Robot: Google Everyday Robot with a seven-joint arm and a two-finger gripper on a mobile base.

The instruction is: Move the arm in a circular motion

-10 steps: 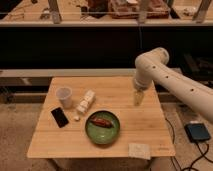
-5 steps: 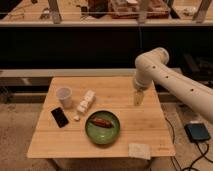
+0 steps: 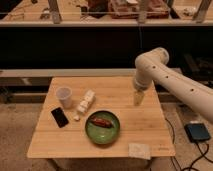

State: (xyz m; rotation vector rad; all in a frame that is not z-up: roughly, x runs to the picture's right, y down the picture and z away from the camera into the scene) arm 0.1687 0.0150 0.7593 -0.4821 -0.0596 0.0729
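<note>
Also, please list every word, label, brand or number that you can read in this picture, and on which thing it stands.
No text can be read anywhere.
The arm shows only dark dots, no letters; its gripper hangs above the table, right of the cup.
The phone is dark and blank.
The white packet shows no legible print.

no visible change; the arm (image 3: 170,80) keeps its gripper (image 3: 138,97) hanging over the table (image 3: 55,140)
</note>
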